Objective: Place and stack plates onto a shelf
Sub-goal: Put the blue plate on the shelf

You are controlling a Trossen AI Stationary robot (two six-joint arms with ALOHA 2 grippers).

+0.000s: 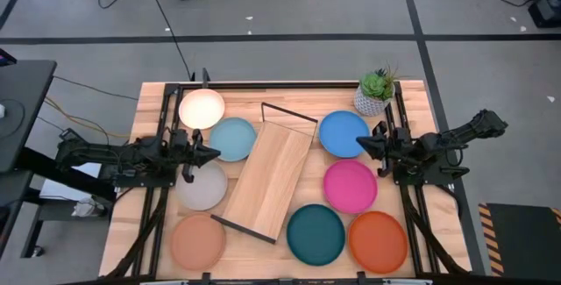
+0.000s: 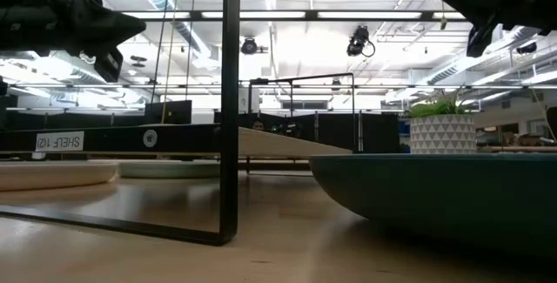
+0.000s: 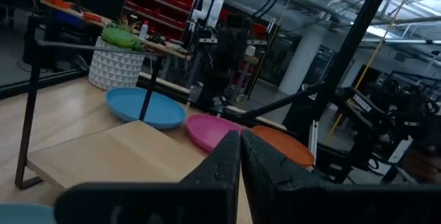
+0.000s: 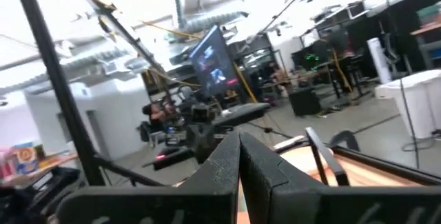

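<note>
The light-wood shelf stands slantwise in the middle of the table on black wire frames at its two ends. Cream, light blue, grey and peach plates lie flat on the table to its left. Blue, pink, teal and orange plates lie to its right. My left gripper hovers shut between the light blue and grey plates, pointing at the shelf. My right gripper hovers shut over the blue plate's near edge. Both hang well above the table in the low view.
A white patterned pot with a green plant stands at the far right corner, just beyond the blue plate. The shelf's near wire frame rises close to the table's near edge. Black arm rails run along both sides of the table.
</note>
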